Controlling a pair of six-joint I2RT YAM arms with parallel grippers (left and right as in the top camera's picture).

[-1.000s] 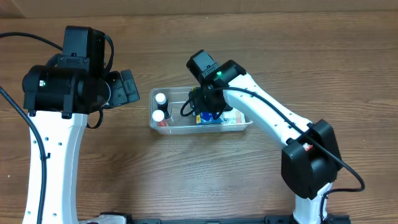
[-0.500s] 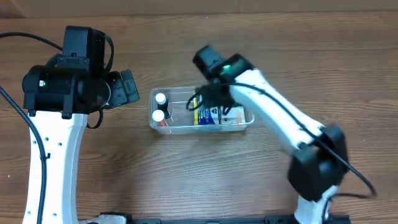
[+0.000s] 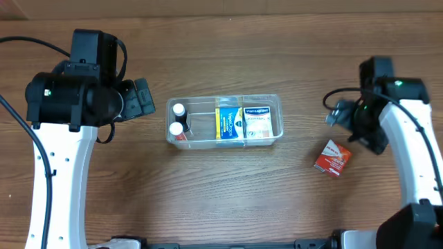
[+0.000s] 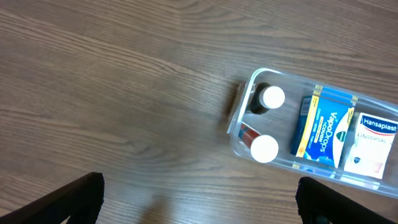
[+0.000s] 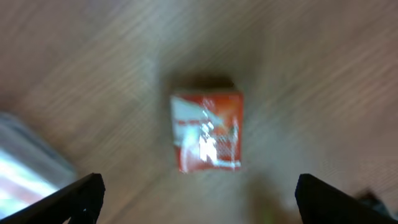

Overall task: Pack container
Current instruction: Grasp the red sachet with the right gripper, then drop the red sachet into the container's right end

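Observation:
The clear container [image 3: 202, 118] lies mid-table; in it are two white-capped bottles [image 3: 178, 110], a blue-and-yellow box [image 3: 227, 123] and a white box [image 3: 257, 122]. To its right a small red box [image 3: 333, 158] rests on the wood. My right gripper [image 3: 338, 114] hovers open just above and behind the red box [image 5: 207, 132], nothing between its fingers; the right wrist view is blurred. My left gripper [image 3: 142, 97] stands open left of the container [image 4: 239, 133], over bare wood, its black fingertips [image 4: 84, 194] wide apart.
The wooden table stretches all round the container. A corner of the container [image 5: 22, 158] shows blurred at the left edge of the right wrist view. Both white arm bases stand along the near edge.
My right gripper opened, left the blue-and-yellow box in the container and swung right to the red box. The left arm has not moved.

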